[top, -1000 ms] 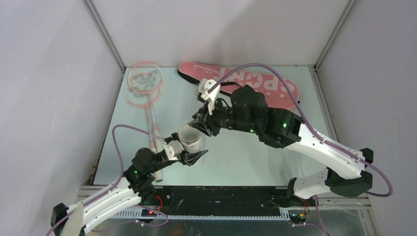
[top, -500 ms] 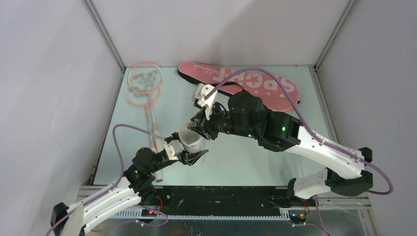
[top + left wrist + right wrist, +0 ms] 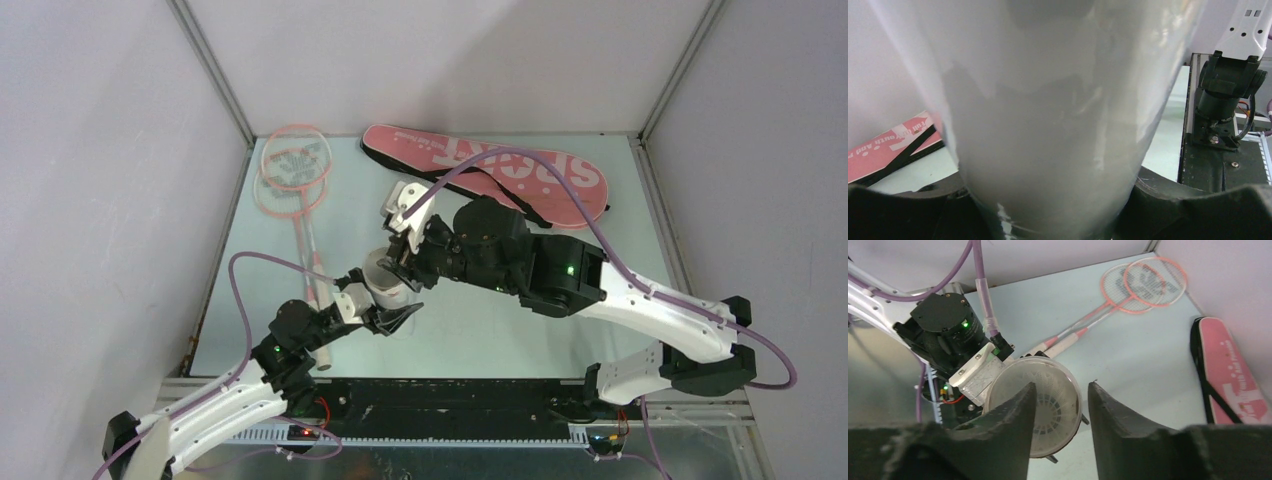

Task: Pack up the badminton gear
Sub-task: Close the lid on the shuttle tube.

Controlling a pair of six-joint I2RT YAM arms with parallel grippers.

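Left gripper (image 3: 378, 298): your left arm reaches in low from the near edge, clamped around the white tube (image 3: 386, 289), which stands upright.
Right gripper (image 3: 1062, 387): your right arm bends over the tube's mouth, jaws parted and empty.
Count: one tube; two rackets (image 3: 293, 170), heads overlapping, far left; one bag (image 3: 500, 170) along the far edge.
Right wrist only: one shuttlecock (image 3: 1048, 407) sits inside the tube.
Left wrist only: the tube wall fills the view.

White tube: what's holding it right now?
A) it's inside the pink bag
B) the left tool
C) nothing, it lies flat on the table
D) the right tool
B: the left wrist view shows the white tube clamped in the left tool, while the right tool hangs open above its mouth.
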